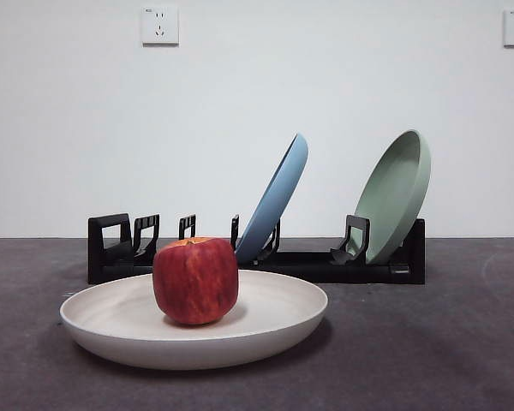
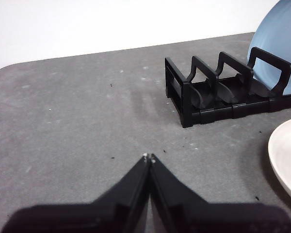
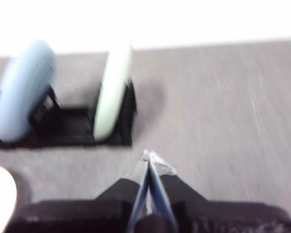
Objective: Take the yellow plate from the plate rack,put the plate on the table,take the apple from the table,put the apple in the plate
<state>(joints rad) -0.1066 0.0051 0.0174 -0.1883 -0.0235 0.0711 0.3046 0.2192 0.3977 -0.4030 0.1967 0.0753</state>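
The yellow plate [image 1: 265,321] lies flat on the table [image 1: 445,342] in front of the plate rack [image 1: 308,264]. Upright in the plate's middle sits the red apple [image 1: 195,280]. My left gripper [image 2: 149,157] is shut and empty above bare table, to the left of the rack's end [image 2: 184,99], with the plate's rim [image 2: 286,158] off to its side. The blurred right wrist view shows my right gripper [image 3: 148,156] shut and empty, back from the rack [image 3: 63,128]; a sliver of the plate [image 3: 1,194] shows there. Neither arm appears in the front view.
A blue plate [image 1: 278,195] and a sage-green plate [image 1: 398,193] lean in the rack's slots. The rack's left slots [image 1: 133,235] hold nothing. A white wall with two sockets [image 1: 159,26] stands behind the table.
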